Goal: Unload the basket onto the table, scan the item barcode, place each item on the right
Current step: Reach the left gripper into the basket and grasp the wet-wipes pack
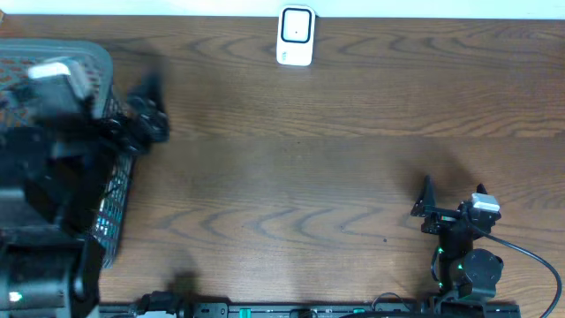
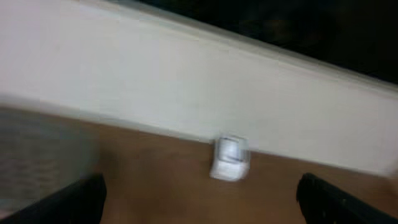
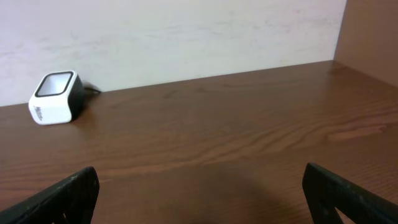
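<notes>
Right claw [image 3: 199, 188] spread wide, white scanner [image 3: 56, 98] (label unreadable)

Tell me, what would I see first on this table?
The white scanner stands alone at the far edge of the table. A dark mesh basket sits at the left edge, with the blurry left arm over it. Near the front right, the right gripper is open and empty.
</notes>
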`<state>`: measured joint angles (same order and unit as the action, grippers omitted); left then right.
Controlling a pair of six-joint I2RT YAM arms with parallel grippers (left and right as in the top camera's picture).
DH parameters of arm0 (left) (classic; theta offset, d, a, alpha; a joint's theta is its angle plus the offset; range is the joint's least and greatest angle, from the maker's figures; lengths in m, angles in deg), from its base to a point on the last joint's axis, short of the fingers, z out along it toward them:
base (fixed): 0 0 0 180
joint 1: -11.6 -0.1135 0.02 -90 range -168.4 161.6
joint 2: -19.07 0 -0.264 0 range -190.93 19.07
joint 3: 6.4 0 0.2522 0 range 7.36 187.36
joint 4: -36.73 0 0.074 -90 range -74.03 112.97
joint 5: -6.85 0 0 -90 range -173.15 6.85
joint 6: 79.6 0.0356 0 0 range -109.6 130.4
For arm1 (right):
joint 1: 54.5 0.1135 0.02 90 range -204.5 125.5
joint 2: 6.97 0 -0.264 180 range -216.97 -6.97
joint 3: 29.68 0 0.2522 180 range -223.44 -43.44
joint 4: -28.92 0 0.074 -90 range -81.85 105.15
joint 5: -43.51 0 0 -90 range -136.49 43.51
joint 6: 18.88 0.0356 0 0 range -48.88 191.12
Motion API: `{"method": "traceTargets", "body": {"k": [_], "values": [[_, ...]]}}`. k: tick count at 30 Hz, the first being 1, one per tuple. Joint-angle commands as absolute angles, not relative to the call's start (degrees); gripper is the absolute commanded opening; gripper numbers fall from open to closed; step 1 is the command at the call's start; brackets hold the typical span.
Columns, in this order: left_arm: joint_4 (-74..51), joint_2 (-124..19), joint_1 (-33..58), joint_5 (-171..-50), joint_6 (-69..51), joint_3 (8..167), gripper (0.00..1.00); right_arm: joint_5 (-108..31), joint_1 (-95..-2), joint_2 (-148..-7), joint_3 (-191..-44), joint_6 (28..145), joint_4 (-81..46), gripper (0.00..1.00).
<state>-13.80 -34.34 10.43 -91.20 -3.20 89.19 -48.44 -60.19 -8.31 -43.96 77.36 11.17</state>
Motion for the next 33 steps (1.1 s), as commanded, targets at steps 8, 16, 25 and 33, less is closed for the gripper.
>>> {"method": "traceTargets", "body": {"k": [8,16,25,33], "values": [[-37.91,-49.77,-7.76,-70.63,-27.57,103.65,0.98,-48.73,-60.08,-8.12,-43.76,76.62,11.10,0.99],[-49.54,-60.66,-21.99,-79.75,-30.83,103.41,0.98,-48.70,-60.08,-8.12,-43.76,76.60,11.10,0.99],[-54.15,-73.70,-24.61,-81.24,-29.87,101.58,0.98,-48.70,-60.08,-8.12,-43.76,76.62,11.10,0.99],[-50.54,-76.68,-24.61,-81.48,-26.63,91.41,0.98,-48.73,-60.08,-8.12,-43.76,76.62,11.10,0.99]]}}
